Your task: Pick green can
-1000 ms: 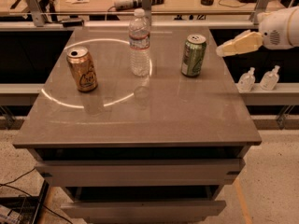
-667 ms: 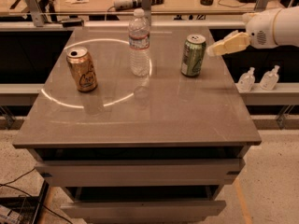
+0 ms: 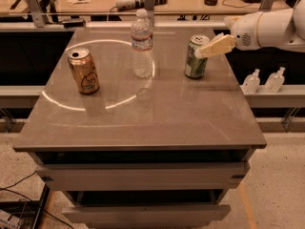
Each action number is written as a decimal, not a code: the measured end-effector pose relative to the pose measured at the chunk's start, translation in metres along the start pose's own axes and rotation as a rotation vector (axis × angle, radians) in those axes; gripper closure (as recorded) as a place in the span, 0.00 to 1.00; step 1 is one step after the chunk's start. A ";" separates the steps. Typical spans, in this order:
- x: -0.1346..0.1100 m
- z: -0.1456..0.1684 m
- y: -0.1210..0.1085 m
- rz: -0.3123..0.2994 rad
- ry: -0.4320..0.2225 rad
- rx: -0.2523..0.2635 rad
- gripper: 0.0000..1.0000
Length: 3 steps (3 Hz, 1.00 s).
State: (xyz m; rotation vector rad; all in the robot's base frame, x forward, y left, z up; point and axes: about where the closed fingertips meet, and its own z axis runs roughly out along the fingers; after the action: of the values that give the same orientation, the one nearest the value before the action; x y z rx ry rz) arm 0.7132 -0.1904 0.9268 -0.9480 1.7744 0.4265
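Found the green can upright on the grey table, toward the right rear of the top, silver lid up. Saw the gripper reaching in from the right at the level of the can's upper half — caught its cream tip overlapping the can's top right edge in the camera view, but could not say whether touching or just in front. Could not tell either whether open or closed, with only one cream wedge showing clearly. Traced the white arm back from it to the right edge of the view. Noted a clear water bottle upright left of the green can, near but apart, and a golden-brown can upright well apart toward the left side. Spotted a bright ring of reflected light on the tabletop, with the golden-brown can inside its left part and the bottle at its right edge. Made out drawers under the top — and two small clear bottles on a ledge beyond the table's right side
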 end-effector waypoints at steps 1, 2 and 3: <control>-0.007 0.008 0.018 -0.044 -0.012 -0.089 0.00; -0.002 0.004 0.038 -0.058 0.013 -0.142 0.00; 0.014 0.008 0.044 -0.006 0.055 -0.149 0.00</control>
State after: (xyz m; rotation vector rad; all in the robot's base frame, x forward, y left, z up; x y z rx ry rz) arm 0.6821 -0.1630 0.9045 -1.0776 1.8079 0.5399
